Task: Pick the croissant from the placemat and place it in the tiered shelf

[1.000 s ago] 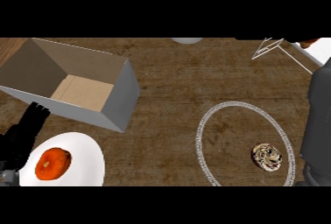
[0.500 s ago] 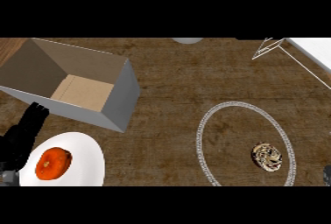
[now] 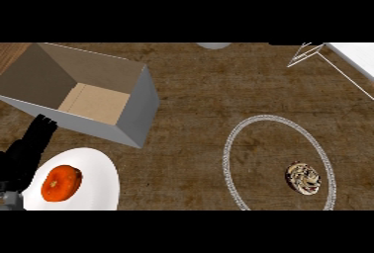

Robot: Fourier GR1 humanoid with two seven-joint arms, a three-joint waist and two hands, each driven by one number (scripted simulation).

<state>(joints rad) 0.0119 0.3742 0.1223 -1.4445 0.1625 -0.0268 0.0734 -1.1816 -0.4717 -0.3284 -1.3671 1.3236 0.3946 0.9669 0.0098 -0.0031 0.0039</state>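
A swirled pastry lay on the round placemat (image 3: pixel 232 168), right of its middle, untouched; your left robot hand (image 3: pixel 29 148) rested fingers straight beside the white plate (image 3: pixel 95 185), right one unseen

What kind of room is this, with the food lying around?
Probably a kitchen. A brown wooden counter top holds a round white plate with an orange round fruit, and a brown swirled pastry lies on an oval white-rimmed placemat. A grey open box stands nearby.

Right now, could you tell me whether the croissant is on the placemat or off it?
Off it: only a swirled pastry lies inside the placemat's pale ring, near its right edge.
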